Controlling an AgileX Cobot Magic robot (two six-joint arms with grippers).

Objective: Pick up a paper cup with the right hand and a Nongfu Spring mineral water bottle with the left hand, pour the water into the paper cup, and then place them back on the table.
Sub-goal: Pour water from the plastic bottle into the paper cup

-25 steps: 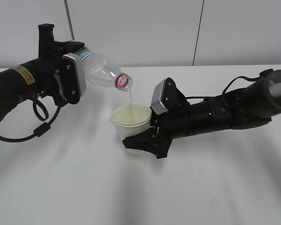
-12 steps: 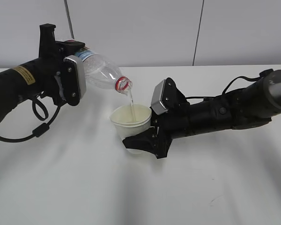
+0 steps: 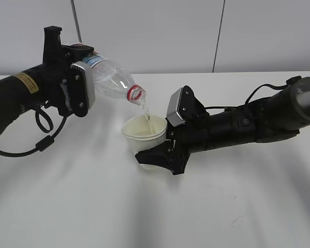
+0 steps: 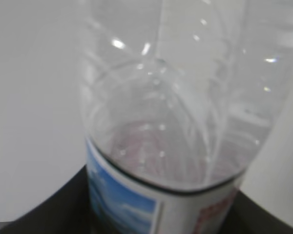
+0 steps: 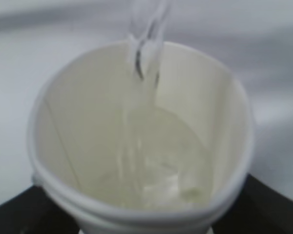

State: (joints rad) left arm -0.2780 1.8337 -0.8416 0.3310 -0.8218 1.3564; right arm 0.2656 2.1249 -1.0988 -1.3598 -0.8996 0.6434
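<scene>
Left jaws clamped on the bottle [image 3: 109,80], neck slanting down-right from them, mouth just above the cup [image 3: 143,135] gripped in the right jaws, water [image 3: 146,110] streaming.

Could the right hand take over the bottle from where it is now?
Probably not: the right hand is shut on the paper cup, which is catching the water, and the left hand already clamps the bottle.
</scene>
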